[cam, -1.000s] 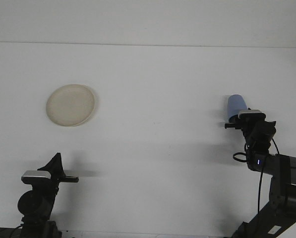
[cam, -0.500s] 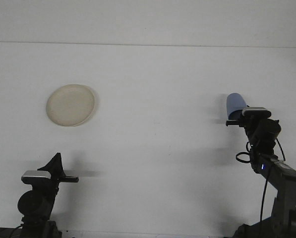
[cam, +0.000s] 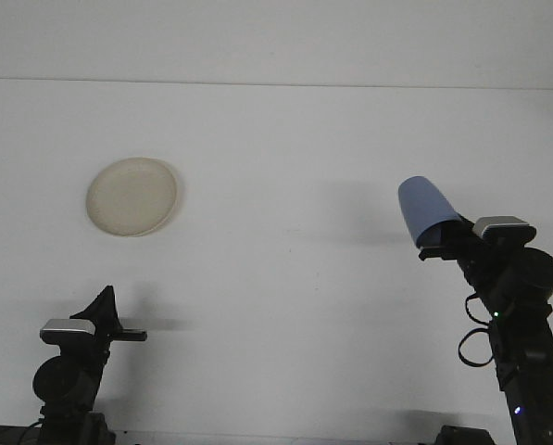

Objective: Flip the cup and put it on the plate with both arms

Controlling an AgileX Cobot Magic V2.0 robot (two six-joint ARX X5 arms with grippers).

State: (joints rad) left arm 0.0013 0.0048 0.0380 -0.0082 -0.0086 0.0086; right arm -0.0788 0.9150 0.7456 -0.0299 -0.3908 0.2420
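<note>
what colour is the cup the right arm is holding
Blue; the cup shows best in the front view, held in the right gripper.

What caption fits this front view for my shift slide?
Right gripper holds the tilted blue plastic cup above the white table; round cream plate sits far left; left gripper waits low.

Right gripper point(cam: 435, 243) is raised, jaws clamped; left gripper point(cam: 109, 320) sits low.

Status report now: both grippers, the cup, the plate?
Right gripper shut on blue cup, lifted, tilted. Left gripper idle, low. Plate bare, far left. Path clear.
</note>
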